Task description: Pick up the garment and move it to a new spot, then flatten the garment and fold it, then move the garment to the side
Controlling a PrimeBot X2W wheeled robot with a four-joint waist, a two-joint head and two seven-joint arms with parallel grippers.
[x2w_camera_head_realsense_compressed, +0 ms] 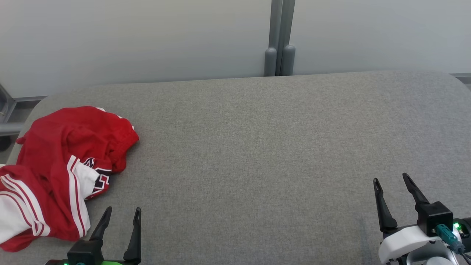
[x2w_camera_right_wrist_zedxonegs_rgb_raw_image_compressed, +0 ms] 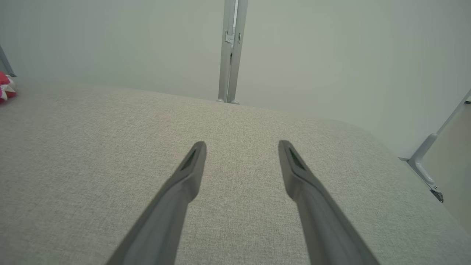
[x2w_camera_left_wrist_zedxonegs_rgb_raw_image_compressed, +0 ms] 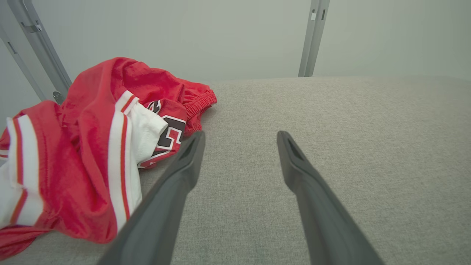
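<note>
The crumpled red-and-white sports garment (x2w_camera_head_realsense_compressed: 62,165) lies at the left edge of the grey fabric surface (x2w_camera_head_realsense_compressed: 257,147), not yet picked up; the left gripper (x2w_camera_head_realsense_compressed: 123,208), spread and empty, sits just beside it and needs to reach left to pinch the cloth; the right gripper (x2w_camera_head_realsense_compressed: 390,177), also spread, hangs well apart.

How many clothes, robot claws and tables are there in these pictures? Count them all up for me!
garment, red and white, crumpled: 1
Grippers, both open and holding nothing: 2 (left gripper, right gripper)
table, grey and padded: 1
Total: 4
</note>
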